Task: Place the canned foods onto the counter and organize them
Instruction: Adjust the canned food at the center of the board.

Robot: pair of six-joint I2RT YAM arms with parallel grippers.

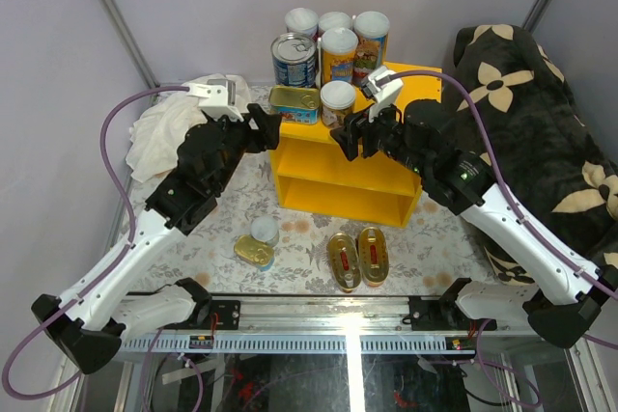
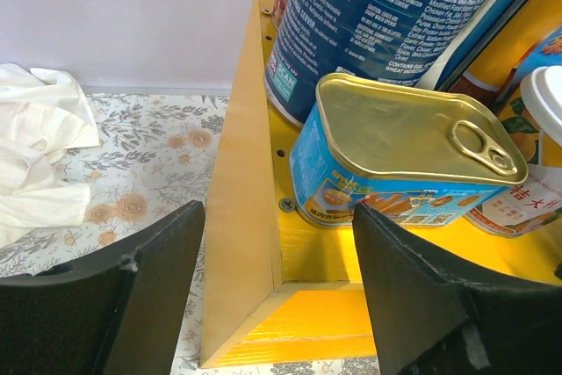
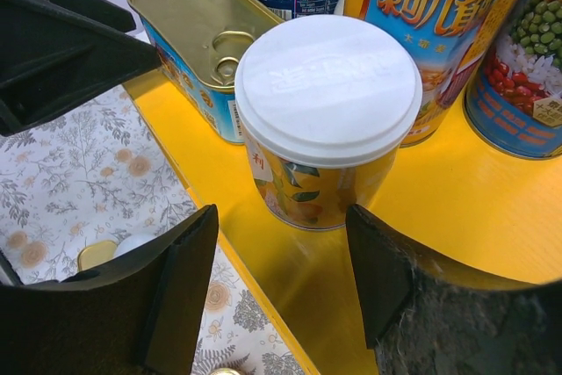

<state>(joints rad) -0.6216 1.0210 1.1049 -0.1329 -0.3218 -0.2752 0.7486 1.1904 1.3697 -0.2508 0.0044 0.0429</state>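
Note:
The yellow counter (image 1: 386, 173) carries a blue-labelled steel can (image 1: 294, 60), several tall white-lidded cans (image 1: 339, 53), a short white-lidded can (image 1: 338, 101) and a rectangular gold-topped tin (image 1: 294, 103). On the floral floor lie two gold oval tins (image 1: 343, 260), a flat gold tin (image 1: 254, 252) and a small white-lidded can (image 1: 265, 231). My left gripper (image 1: 270, 130) is open and empty at the counter's front left corner, facing the rectangular tin (image 2: 404, 155). My right gripper (image 1: 348, 142) is open and empty just in front of the short can (image 3: 327, 85), not touching it.
A white cloth (image 1: 164, 132) lies left of the counter. A dark floral blanket (image 1: 521, 113) is heaped at the right. The two grippers are close together over the counter's front edge. The arms' mounting rail (image 1: 328, 315) runs along the near edge.

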